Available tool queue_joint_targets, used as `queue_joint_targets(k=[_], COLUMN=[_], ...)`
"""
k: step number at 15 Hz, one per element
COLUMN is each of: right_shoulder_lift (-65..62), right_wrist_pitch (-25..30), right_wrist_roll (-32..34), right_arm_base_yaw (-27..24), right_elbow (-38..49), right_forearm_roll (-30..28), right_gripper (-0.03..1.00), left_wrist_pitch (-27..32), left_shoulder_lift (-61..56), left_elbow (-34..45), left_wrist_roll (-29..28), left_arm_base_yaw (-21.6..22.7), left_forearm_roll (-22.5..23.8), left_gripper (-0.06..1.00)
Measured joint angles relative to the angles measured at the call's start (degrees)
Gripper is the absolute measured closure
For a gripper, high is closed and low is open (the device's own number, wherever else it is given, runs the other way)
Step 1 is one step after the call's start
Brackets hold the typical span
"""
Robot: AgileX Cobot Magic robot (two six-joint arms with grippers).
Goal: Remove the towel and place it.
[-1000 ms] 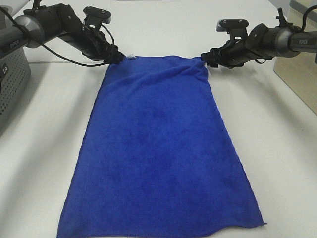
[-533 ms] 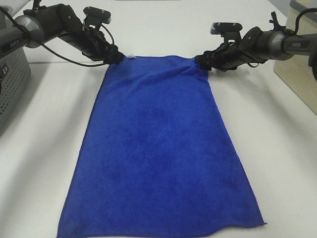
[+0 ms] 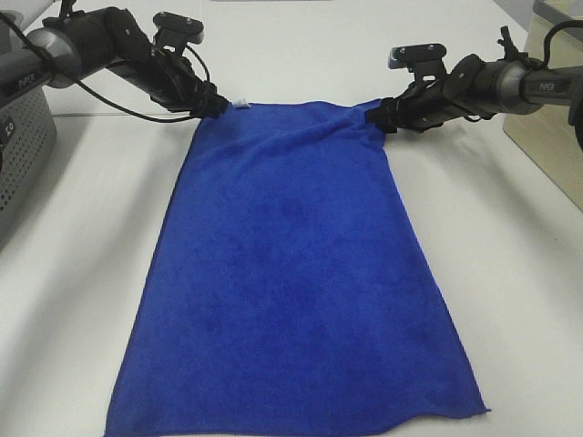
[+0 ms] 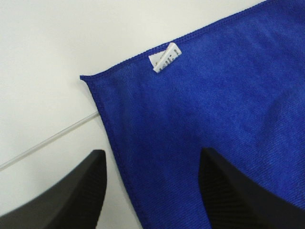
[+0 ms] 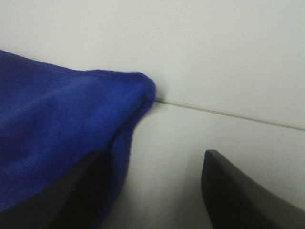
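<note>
The royal-blue towel (image 3: pixel 291 273) lies spread flat on the white table (image 3: pixel 73 273), its long side running from front to back. Its white tag (image 4: pixel 165 56) sits on the far short edge near the left corner. My left gripper (image 3: pixel 217 106) is open at the far left corner; in the left wrist view (image 4: pixel 151 157) its fingers straddle the towel's side edge, which lies flat. My right gripper (image 3: pixel 379 116) is open at the far right corner. That corner (image 5: pixel 128 88) is bunched up and lies under one finger (image 5: pixel 81 191), with bare table between the fingers.
A grey perforated basket (image 3: pixel 18 155) stands at the left edge. A tan board (image 3: pixel 547 137) and a grey box (image 3: pixel 557 14) are at the far right. A thin seam (image 5: pixel 228 114) crosses the table behind the towel.
The right arm shifted slightly left and then back at the far right corner, and its wrist turned a little. The left arm and the towel's spread have not moved.
</note>
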Motion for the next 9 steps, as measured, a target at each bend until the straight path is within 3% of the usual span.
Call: queue_joint_targets(k=[5, 9], right_shoulder_lift=[0.0, -2.2], right_wrist_pitch=[-0.1, 3.9], right_wrist_roll=[0.0, -0.1], right_arm_base_yaw=[-1.0, -1.0], right_elbow=[-0.2, 0.1], right_forearm_roll=[-3.7, -0.1], right_gripper=[0.38, 0.38], left_wrist_pitch=[0.0, 0.0], left_shoulder_lift=[0.0, 0.0], left_elbow=[0.0, 0.0], left_wrist_roll=[0.0, 0.0], left_arm_base_yaw=[0.0, 0.0], left_forearm_roll=[0.1, 0.1], left_gripper=[0.39, 0.39])
